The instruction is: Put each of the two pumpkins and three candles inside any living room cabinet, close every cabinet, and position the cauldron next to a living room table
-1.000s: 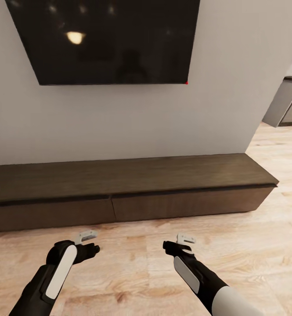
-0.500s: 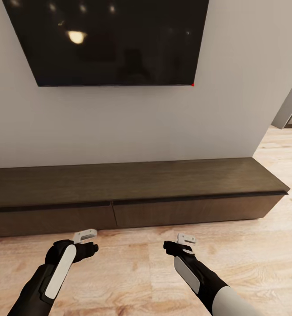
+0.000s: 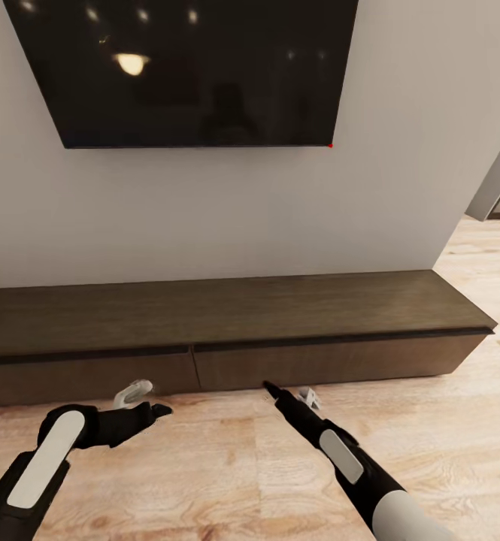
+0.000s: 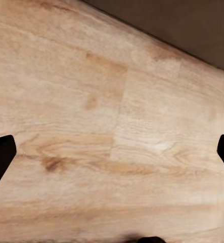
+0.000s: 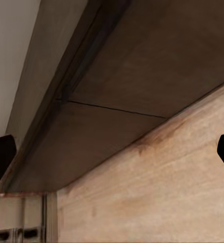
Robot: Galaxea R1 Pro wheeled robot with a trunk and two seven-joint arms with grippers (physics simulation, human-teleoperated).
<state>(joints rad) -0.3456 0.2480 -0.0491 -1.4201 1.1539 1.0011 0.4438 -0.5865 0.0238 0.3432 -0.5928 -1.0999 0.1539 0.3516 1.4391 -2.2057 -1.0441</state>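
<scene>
Big dark TV [image 3: 197, 71] hangs on the white wall [image 3: 400, 150], and right under it the long brown cabinet [image 3: 227, 312] runs along the wood floor [image 3: 204, 466] with every drawer front shut. Both arms hang low in front of it — the left gripper [image 3: 140, 402] over bare floor, the right gripper [image 3: 283, 392] just short of the drawer fronts. Both sets of fingers are spread wide with nothing held — no pumpkins or candles around here.

Dark brown wood-grain cabinet [image 3: 227, 315], pale grained plank floor [image 3: 227, 466], black screen [image 3: 189, 68].
</scene>
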